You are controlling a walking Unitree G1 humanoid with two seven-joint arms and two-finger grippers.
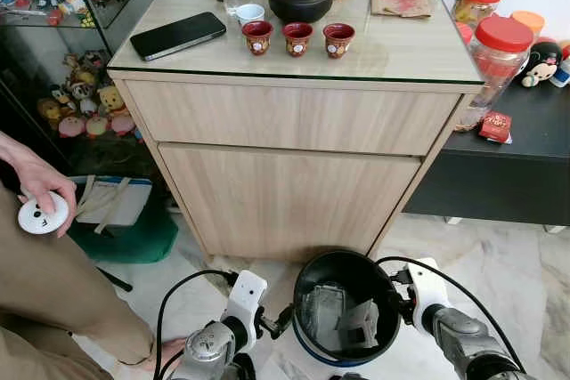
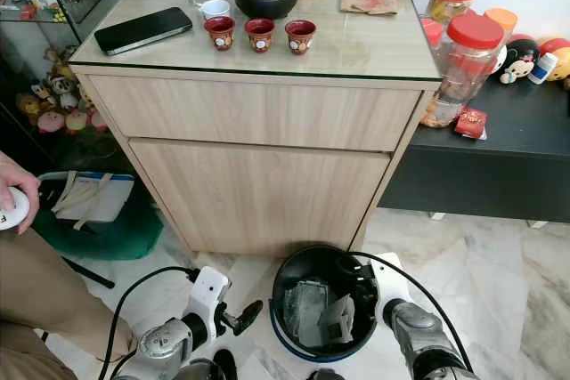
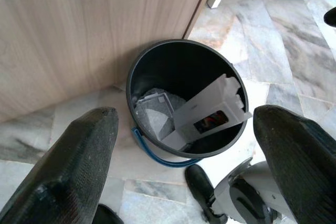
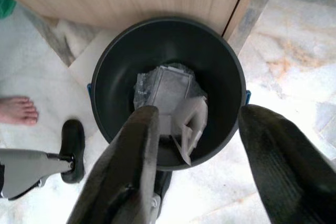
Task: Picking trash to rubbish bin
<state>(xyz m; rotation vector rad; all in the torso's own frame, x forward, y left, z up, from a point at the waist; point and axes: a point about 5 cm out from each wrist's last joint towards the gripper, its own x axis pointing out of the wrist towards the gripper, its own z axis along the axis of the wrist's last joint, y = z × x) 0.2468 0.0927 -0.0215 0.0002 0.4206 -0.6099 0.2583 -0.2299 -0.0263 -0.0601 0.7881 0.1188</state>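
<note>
A black round rubbish bin (image 1: 307,287) with a blue handle stands on the marble floor against the wooden cabinet. Inside lie a crumpled clear plastic pack (image 4: 163,85) and a white cardboard piece (image 3: 207,111). My left gripper (image 1: 278,321) hangs open just left of the bin's rim, with nothing between its fingers (image 3: 79,171). On the bin's right side, my right gripper (image 4: 199,111) is also open and empty, held over the rim, its fingers (image 4: 131,166) spread wide above the trash.
The wooden cabinet (image 1: 294,175) rises right behind the bin, bearing a phone, a teapot and cups. A low black table (image 1: 499,175) with jars lies to the right. At the left stands a person, hand (image 1: 36,175) holding a white round thing, bare foot (image 1: 165,351) near my left arm. A green chair (image 1: 125,229) sits beside them.
</note>
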